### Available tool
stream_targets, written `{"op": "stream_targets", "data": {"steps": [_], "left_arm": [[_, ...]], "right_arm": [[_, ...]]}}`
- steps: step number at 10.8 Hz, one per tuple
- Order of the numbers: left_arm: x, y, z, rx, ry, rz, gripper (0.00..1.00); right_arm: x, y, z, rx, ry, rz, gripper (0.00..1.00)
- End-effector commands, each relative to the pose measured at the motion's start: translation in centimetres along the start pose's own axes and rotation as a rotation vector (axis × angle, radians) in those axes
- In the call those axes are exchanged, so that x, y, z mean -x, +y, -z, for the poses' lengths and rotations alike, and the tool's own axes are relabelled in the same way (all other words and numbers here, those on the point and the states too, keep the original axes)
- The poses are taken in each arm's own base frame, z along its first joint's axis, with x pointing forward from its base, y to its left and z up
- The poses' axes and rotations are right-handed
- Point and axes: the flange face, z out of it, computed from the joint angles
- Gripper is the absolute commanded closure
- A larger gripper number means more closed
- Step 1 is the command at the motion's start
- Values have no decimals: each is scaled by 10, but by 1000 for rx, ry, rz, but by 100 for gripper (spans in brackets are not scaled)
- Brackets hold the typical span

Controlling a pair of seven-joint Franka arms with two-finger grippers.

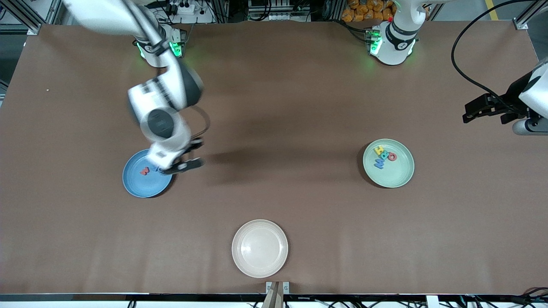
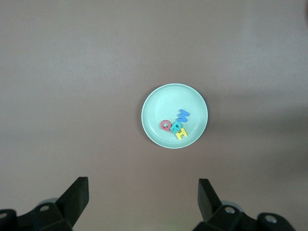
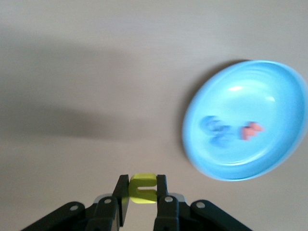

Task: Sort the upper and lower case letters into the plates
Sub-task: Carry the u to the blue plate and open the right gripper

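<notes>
My right pincer (image 3: 142, 199) is black and holds a yellow-green letter (image 3: 142, 187), over the plain brown desk (image 1: 299, 107) beside the blue plate (image 3: 245, 120), where a red-orange letter (image 3: 250, 130) and two blue letters (image 3: 216, 130) lie. The mint green plate (image 2: 174, 115) carries a blue letter M (image 2: 183, 115), a pink-red letter Q (image 2: 165, 125), a teal letter (image 2: 176, 128) and a yellow letter H (image 2: 181, 134). My left pincer (image 2: 143, 192) is black too, and the third plate (image 1: 260, 248) is plain cream-beige.

Big table (image 1: 299, 107) with brown cover fills most of view. Cream plate (image 1: 260, 248) sits on it near front edge. Metal frame bars (image 1: 25, 17) stand at top corners. Power strip (image 1: 182, 7) and orange things (image 1: 364, 10) lie past top edge. Black cable (image 1: 464, 72) loops over table. Soft shadows on cover.
</notes>
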Motion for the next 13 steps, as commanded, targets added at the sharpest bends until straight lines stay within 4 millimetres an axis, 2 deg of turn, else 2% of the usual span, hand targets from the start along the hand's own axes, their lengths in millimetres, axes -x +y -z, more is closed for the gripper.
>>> {"op": "stream_targets", "data": {"steps": [1, 2, 4, 5, 6, 7, 8, 9, 13], "left_arm": [[0, -2, 2, -20, 11, -16, 0], [0, -1, 2, -20, 11, -17, 0], [0, -2, 2, -19, 11, -16, 0], [0, -2, 2, -19, 11, -16, 0], [-1, -2, 1, -19, 10, -16, 0], [-1, -2, 1, -19, 10, -14, 0], [-1, -2, 1, -19, 10, -16, 0], [-1, -2, 4, -19, 16, -16, 0], [-1, -2, 3, -19, 14, -16, 0]], "right_arm": [[-12, 57, -33, -46, -12, -82, 100], [-17, 79, -45, -42, -4, -121, 100], [-27, 109, -55, -54, 35, -179, 100], [-29, 123, -56, -51, 45, -164, 93], [-30, 136, -55, -57, 52, -165, 77], [-31, 147, -53, -79, 62, -198, 54], [-31, 153, -50, -119, 70, -237, 16], [-30, 152, -41, -158, 83, -261, 0], [-10, 164, 32, -167, 178, -273, 0]]}}
